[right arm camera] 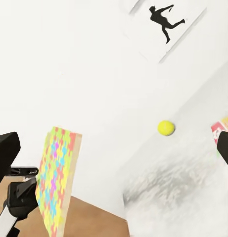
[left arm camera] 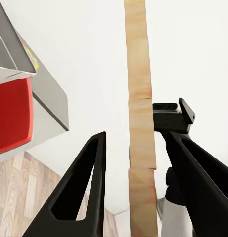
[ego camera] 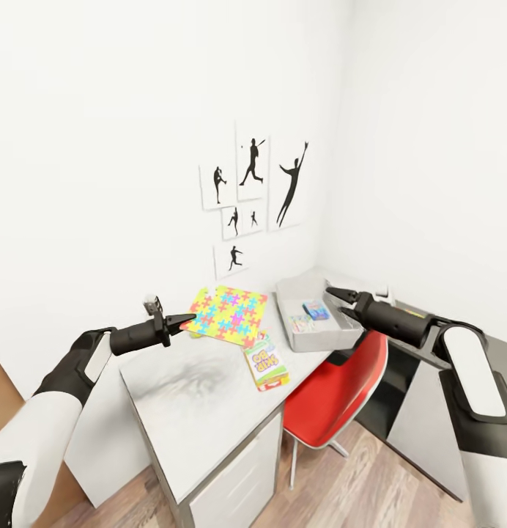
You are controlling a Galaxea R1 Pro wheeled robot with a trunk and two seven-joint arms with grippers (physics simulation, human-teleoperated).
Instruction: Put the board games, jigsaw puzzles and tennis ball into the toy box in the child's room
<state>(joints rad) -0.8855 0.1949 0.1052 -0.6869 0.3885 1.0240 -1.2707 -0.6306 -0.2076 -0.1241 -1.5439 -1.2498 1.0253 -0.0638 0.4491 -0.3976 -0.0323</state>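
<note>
- Left black gripper (ego camera: 182,320) clamping a thin multicoloured jigsaw puzzle square (ego camera: 228,313) by its edge, holding it above the grey-white mottled table (ego camera: 187,411).
- Right black gripper (ego camera: 340,302) hanging with fingers spread, to the right of the pale grey plastic toy box (ego camera: 312,334).
- Lying on the tabletop: white SKIP-BO game box (ego camera: 267,364); small yellow-green tennis ball (right arm camera: 166,128) resting nearby.
- Possibly small items lying inside the bin, too blurred for telling.

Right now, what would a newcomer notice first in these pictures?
Probably the bright jigsaw puzzle held edge-on by the left gripper above the table's far end. Next, the red chair tucked at the table's right side, and the toy box behind it, near the open right gripper.
</note>
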